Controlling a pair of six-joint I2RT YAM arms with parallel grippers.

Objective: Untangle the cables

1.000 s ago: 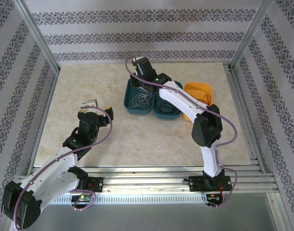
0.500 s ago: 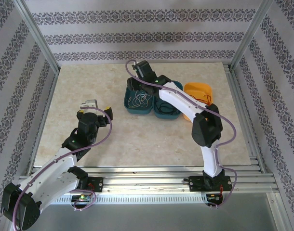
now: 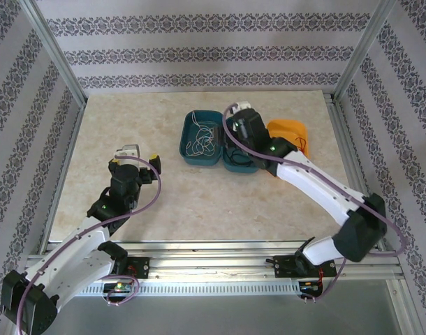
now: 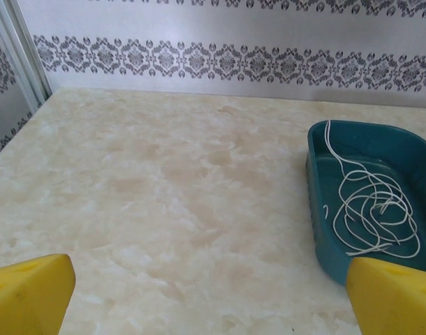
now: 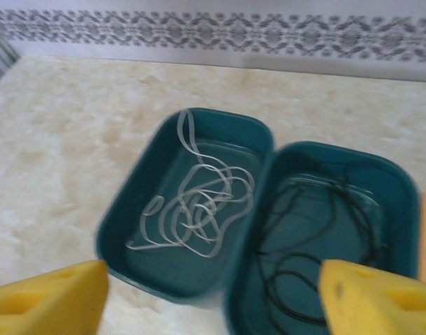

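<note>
A white cable (image 5: 199, 206) lies coiled in the left teal tray (image 5: 122, 216); it also shows from above as the white cable (image 3: 199, 136) and in the left wrist view as the white cable (image 4: 370, 209). A black cable (image 5: 318, 230) lies looped in the right teal tray (image 5: 401, 188). A red cable (image 3: 302, 144) shows on the orange tray (image 3: 290, 131). My right gripper (image 5: 213, 300) hangs open over the near rims of the two teal trays, holding nothing. My left gripper (image 4: 209, 296) stands open above bare table, left of the trays.
The left teal tray (image 4: 321, 209) sits right of the left gripper's yellow fingers (image 4: 31, 289). Patterned walls and metal frame posts (image 3: 56, 52) enclose the marble table (image 3: 129, 118). A rail (image 3: 213, 265) runs along the near edge.
The right arm pulled back from the left tray's far end and swung right, now above the trays' near side. The white cable stays in the tray. The left arm barely moved.
</note>
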